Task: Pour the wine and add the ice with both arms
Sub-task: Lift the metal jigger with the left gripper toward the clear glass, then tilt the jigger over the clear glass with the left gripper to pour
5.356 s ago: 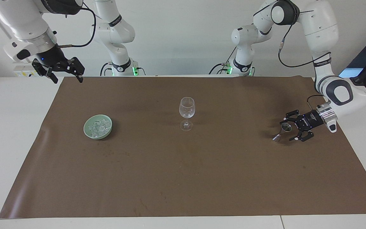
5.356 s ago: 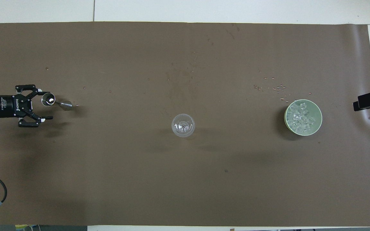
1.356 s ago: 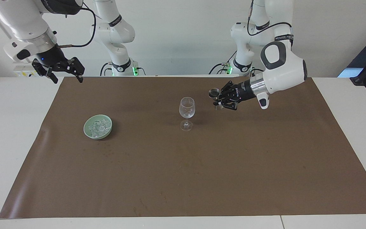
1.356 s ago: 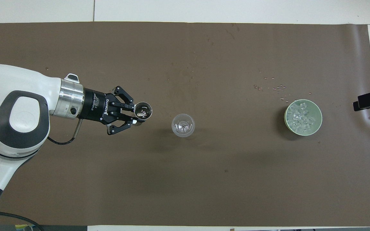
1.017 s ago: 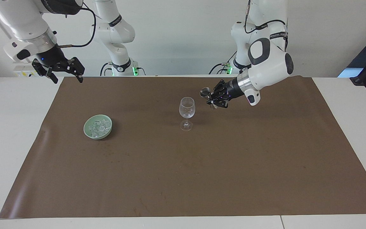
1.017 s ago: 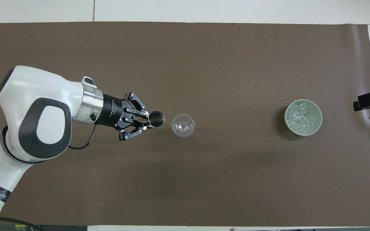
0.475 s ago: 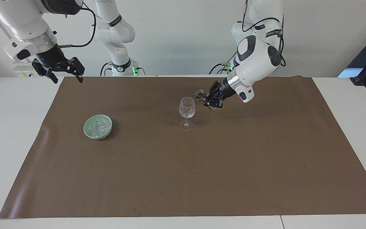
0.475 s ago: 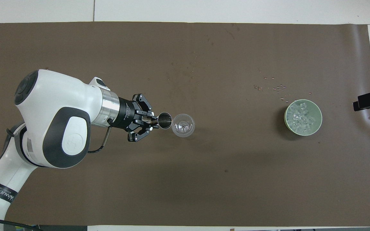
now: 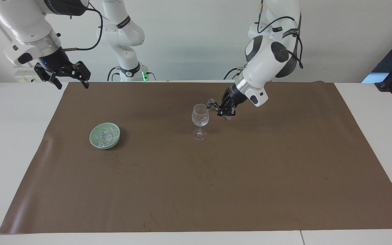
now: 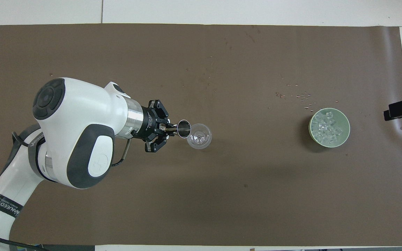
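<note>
Steel jigger (image 9: pixel 212 103), clamped tilted in the left pincer (image 9: pixel 224 108) at the wine glass (image 9: pixel 200 115) rim, hides its contents from us; right pincer (image 9: pixel 69 77) gapes, waiting at the mat (image 9: pixel 250 170) edge.

Robotics lab, 2 white arms (image 9: pixel 267 58) bolted at brown-papered table (image 9: pixel 196 190), bare white wall

High facing and overhead views
</note>
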`<state>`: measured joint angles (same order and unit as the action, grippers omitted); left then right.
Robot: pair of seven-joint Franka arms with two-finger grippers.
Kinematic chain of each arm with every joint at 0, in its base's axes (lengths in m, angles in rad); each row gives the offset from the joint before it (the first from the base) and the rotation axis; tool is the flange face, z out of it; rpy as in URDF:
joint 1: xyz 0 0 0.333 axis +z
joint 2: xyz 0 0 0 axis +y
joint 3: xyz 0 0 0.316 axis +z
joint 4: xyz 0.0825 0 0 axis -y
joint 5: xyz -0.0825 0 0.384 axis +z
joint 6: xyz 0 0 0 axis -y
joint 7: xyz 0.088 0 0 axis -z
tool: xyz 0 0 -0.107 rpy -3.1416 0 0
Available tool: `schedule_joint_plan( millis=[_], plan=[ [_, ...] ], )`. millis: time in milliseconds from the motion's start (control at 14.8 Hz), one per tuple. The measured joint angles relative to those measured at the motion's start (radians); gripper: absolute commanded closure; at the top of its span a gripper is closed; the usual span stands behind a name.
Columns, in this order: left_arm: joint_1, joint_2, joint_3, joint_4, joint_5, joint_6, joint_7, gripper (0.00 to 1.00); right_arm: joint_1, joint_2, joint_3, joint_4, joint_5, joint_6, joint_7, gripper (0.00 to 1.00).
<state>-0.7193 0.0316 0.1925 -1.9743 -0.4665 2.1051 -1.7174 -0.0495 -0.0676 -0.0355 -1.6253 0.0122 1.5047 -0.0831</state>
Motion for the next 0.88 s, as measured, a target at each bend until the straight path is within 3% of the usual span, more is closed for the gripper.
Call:
schedule_joint_plan(
  millis=[881],
  plan=[
    [-0.077,0.010,-0.002,0.046,0.302,0.002,-0.139,1.00,0.000,0.000,0.000,0.000,0.000,0.000,0.000,0.00]
  ],
)
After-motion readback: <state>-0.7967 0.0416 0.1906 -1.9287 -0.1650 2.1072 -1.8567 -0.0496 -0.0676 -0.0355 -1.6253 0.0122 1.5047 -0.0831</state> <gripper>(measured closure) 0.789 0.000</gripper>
